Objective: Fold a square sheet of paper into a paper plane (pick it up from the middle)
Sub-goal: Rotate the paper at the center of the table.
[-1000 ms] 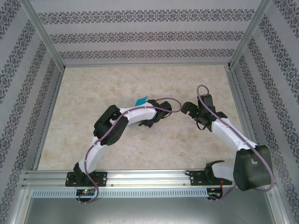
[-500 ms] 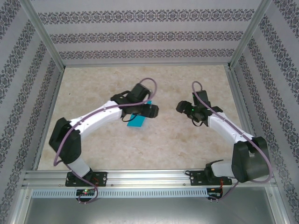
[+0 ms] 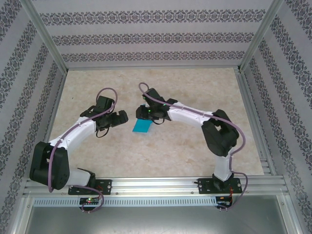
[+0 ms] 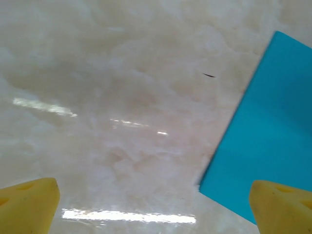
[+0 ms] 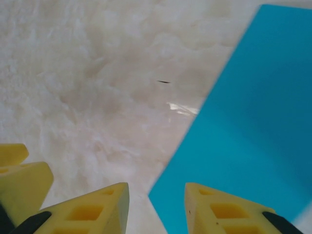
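Right now, your left end effector (image 4: pixel 155 207) is standing wide open just beside the sheet of paper (image 3: pixel 142 127), which is lying flat near the middle of the bench (image 3: pixel 122 156). Your right end effector (image 5: pixel 157 204) is hovering over that sheet's edge, its yellow fingers (image 5: pixel 229 209) sitting close together with a slim gap showing between them.

The bench (image 3: pixel 195 146) is surfaced in pale, marble-like cream with soft beige veining, and bright glare streaks (image 4: pixel 129 215) are reflected on it. It is enclosed on three sides by white walls (image 3: pixel 146 36) printed with horizontal bands of dark ornament. Aluminium posts (image 3: pixel 44 36) are set at the far corners, and an aluminium rail (image 3: pixel 156 185) is run along the near edge.
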Available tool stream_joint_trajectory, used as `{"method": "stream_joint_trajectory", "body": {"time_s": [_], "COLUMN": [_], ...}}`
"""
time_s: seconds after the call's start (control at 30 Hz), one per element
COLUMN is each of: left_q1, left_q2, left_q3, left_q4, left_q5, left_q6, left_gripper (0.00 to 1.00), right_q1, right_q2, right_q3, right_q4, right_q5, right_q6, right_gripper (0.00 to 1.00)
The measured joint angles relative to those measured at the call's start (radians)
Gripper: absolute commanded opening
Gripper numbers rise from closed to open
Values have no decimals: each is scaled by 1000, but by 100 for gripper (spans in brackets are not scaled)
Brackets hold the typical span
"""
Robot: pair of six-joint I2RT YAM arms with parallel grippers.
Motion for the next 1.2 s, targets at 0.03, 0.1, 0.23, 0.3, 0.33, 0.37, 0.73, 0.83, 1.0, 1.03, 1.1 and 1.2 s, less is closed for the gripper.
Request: {"method": "stream_joint_trajectory", "body": {"time_s": [0.03, 0.1, 0.23, 0.3, 0.33, 0.37, 0.73, 0.83, 1.0, 1.03, 1.1, 1.2], "left_q1": [6, 11, 13, 16, 17, 17, 17, 17, 17, 16, 11, -9], "left_q2": [-2, -3, -5, -5, -5, -5, 1, 6, 7, 8, 17, 49], "left_q3": [-7, -18, -23, -23, -23, -23, -23, -23, -29, -33, -36, -36], "left_q4": [0, -1, -1, -1, -1, -1, 4, 14, 78, 96, 125, 174], "left_q5": [-3, -3, -11, -16, -18, -18, 21, 55, 136, 157, 198, 255], "left_q6": [-4, -8, -12, -12, -12, -12, -11, -7, -6, -6, -8, -17], "left_gripper": [100, 100, 100, 100, 100, 100, 99, 97, 89, 87, 83, 71], "right_q1": [11, 25, 31, 30, 30, 30, 29, 26, 0, -9, -27, -45], "right_q2": [35, 90, 185, 214, 225, 232, 236, 195, 86, 65, 18, -79], "right_q3": [38, 90, 154, 164, 164, 164, 155, 92, -43, -64, -103, -165], "right_q4": [-11, -29, -82, -99, -109, -120, -183, -183, -220, -217, -192, -123], "right_q5": [-1, -4, -8, -11, -12, -13, -84, -98, -119, -129, -151, -150], "right_q6": [0, 0, -8, -19, -25, -31, -206, -290, -342, -332, -288, -210], "right_gripper": [36, 36, 36, 36, 36, 36, 37, 37, 49, 51, 58, 61]}}
